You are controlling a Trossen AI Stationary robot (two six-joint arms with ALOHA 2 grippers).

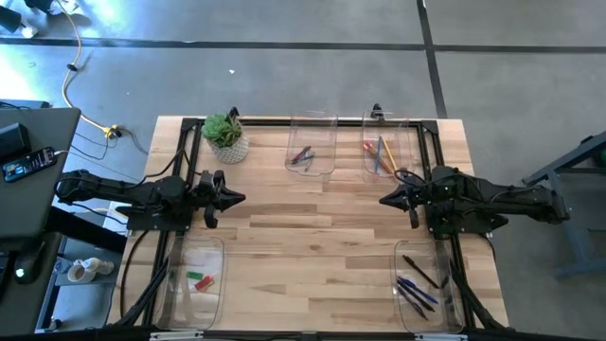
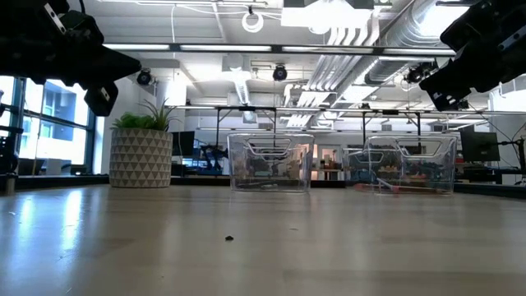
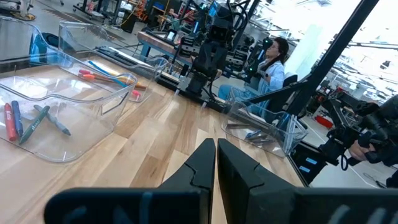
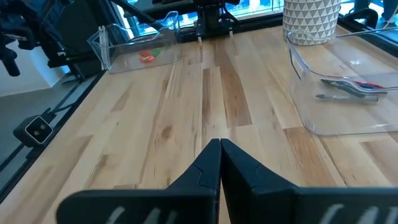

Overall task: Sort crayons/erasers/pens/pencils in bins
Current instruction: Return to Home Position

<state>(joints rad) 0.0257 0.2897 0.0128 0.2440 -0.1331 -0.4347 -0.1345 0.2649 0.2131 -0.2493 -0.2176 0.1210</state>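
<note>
Four clear bins stand on the wooden table. The far middle bin (image 1: 312, 147) holds crayons (image 3: 18, 121). To its right, the far bin (image 1: 388, 152) holds pencils (image 1: 382, 153). Red and green erasers (image 1: 199, 280) lie in the near left bin (image 1: 196, 279), and black and blue pens (image 1: 417, 284) in the near right bin (image 1: 426, 284). My left gripper (image 1: 241, 198) (image 3: 216, 144) hangs shut above the table's left side, pointing toward the middle. My right gripper (image 1: 383, 200) (image 4: 220, 143) hangs shut above the right side, facing it. Neither has anything between its fingers.
A potted green plant (image 1: 225, 135) stands at the far left of the table, beside the crayon bin. Bare wood (image 1: 312, 237) lies between the two grippers. A person (image 3: 273, 56) sits in the room beyond the table.
</note>
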